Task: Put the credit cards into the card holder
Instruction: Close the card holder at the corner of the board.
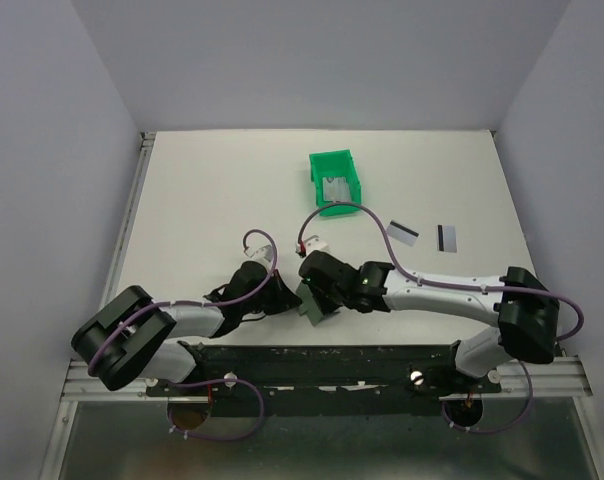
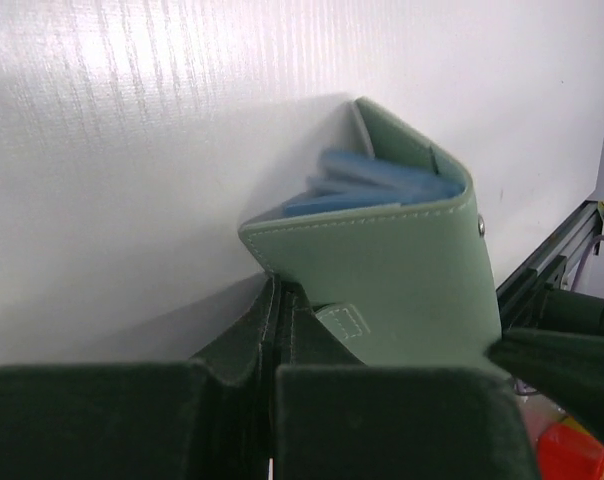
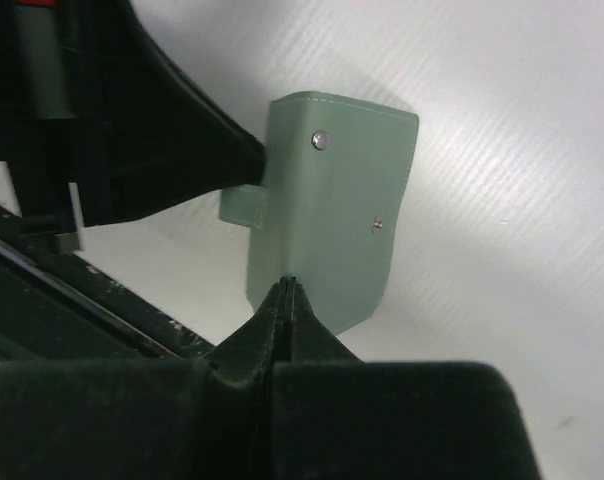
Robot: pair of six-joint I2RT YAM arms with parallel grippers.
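At the card holder [image 1: 310, 303], both arms met just beyond the dark rail [image 1: 322, 365] that carried their bases. The left gripper [image 2: 275, 300] was clenched on the holder's near edge, its jaws pressed together on the grey-green cover beside a small stitched strap tab [image 2: 344, 322]. The right gripper [image 3: 290, 290] was shut against the outside of the same cover, its fingertips meeting with nothing between them. In the right wrist view two small metal studs [image 3: 321, 140] showed on the holder's outer face, and the left gripper's dark fingers reached the holder from the left at the tab.

The holder stood on edge and partly folded open, with pale blue pockets [image 2: 372, 185] visible in the gap between its two flaps. Whether its lower corner rested on the white table [image 1: 212, 200] or hung just above it could not be told.

Beyond the holder and to its right, well apart from it, one credit card [image 1: 404, 232] lay flat on the table. A second credit card [image 1: 446, 237] lay near the first, farther right of the holder, not touching it. Each showed a dark stripe along one long edge.

Farthest from the holder, straight beyond it, sat the green bin [image 1: 320, 165], with a third credit card [image 1: 333, 188], silvery-grey, lying inside it.
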